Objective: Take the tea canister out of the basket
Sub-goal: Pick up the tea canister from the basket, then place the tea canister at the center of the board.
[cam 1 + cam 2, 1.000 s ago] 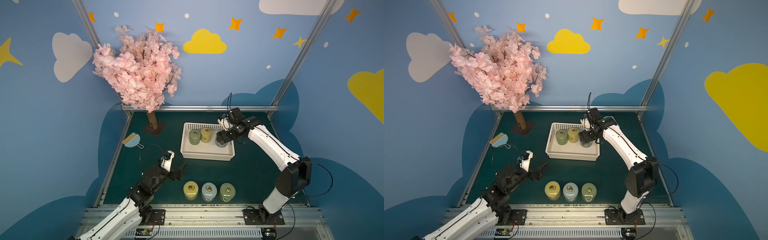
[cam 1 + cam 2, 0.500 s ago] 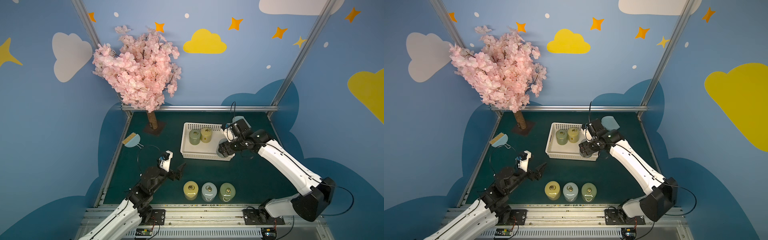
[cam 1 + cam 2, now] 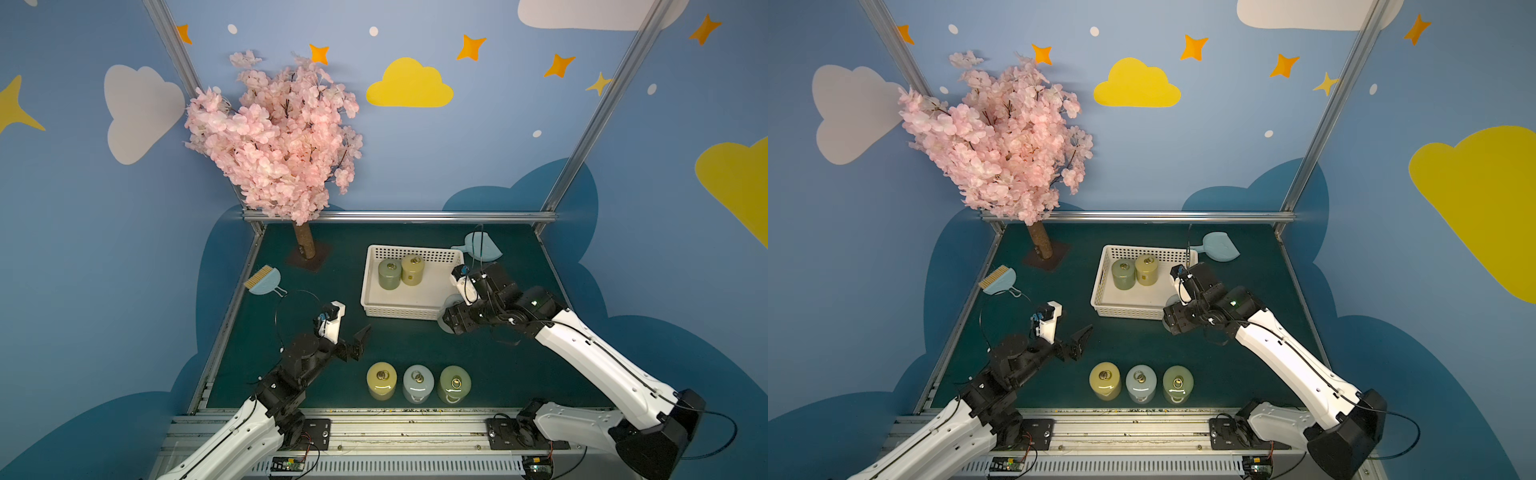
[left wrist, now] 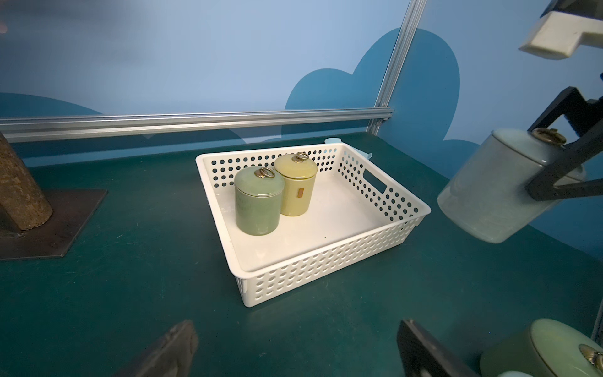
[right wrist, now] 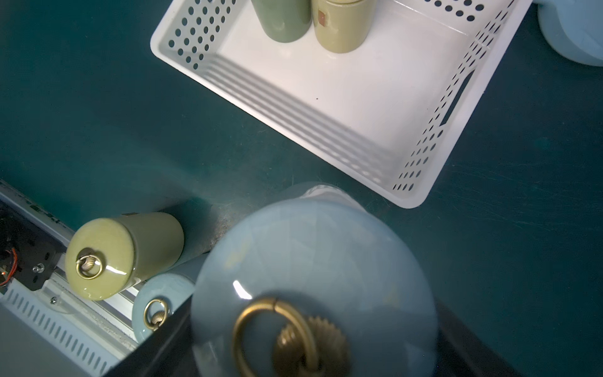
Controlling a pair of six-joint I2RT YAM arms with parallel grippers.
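Note:
My right gripper point(image 3: 451, 320) is shut on a pale blue tea canister point(image 4: 489, 196) with a brass ring on its lid. It holds the canister tilted in the air, just off the front right corner of the white perforated basket point(image 3: 368, 282). The arm hides most of this canister in both top views; the right wrist view shows its lid point(image 5: 313, 254) close up. A green canister point(image 3: 389, 274) and a yellow one point(image 3: 412, 270) stand at the basket's back left. My left gripper point(image 3: 357, 343) hangs open and empty over the mat, front left of the basket.
Three canisters stand in a row near the front edge: yellow point(image 3: 381, 380), pale blue point(image 3: 418, 382), green point(image 3: 454, 383). A light-blue dustpan point(image 3: 478, 246) lies to the right of the basket's back right corner. A small brush point(image 3: 264, 280) lies at the left edge. A pink blossom tree point(image 3: 282, 141) fills the back left corner.
My right arm has carried the pale blue canister from the basket's back right forward and out past its front right corner. The left arm has hardly moved.

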